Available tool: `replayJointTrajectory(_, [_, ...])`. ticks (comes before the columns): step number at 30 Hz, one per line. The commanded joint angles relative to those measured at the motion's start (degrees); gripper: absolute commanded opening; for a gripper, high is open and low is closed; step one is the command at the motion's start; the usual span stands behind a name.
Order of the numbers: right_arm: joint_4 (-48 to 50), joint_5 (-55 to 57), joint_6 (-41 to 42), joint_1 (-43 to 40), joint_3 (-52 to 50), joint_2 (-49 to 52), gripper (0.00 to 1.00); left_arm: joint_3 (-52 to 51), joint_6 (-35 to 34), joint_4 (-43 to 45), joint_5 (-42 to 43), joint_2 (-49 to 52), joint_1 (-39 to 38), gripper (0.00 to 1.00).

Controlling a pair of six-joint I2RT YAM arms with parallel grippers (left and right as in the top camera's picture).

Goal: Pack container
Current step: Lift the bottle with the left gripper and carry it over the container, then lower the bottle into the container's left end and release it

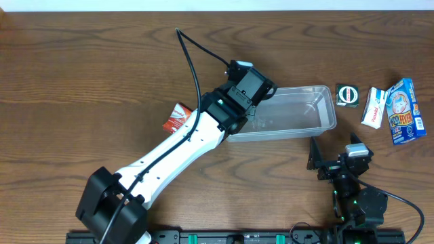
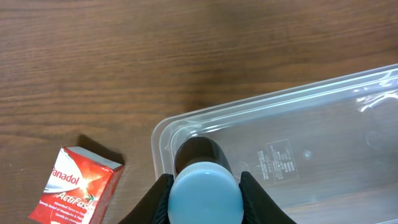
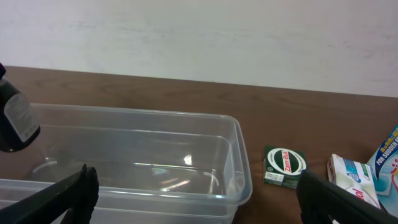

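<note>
Top camera first: it hangs over the table (image 1: 81,74) and stares straight down, far enough back to take in both arms reaching in from the bottom edge. Over to the left wrist: that lens points down past its own fingers (image 2: 149,202), very close in. The bottle (image 2: 205,194) cap fills the bottom of the shot, the container (image 2: 336,155) corner sits right under it, and the red box (image 2: 78,186) lies off to one side. Right wrist now: a little way above the table, facing level across the container towards the wall (image 3: 199,37), with the green box (image 3: 284,167) near. All three share the container; the overhead also catches both boxes.
</note>
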Motion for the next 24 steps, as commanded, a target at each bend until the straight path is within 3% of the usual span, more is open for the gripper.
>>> replayJointTrajectory(1, [-0.2,-0.2,0.0,-0.8,-0.1,-0.1,0.99,0.8,-0.6,-0.4,-2.0,0.2,0.1,0.27])
replayJointTrajectory(24, [-0.2,-0.2,0.0,-0.8,-0.1,-0.1,0.99,-1.2,-2.5,-1.3,-1.0,0.5,0.1,0.27])
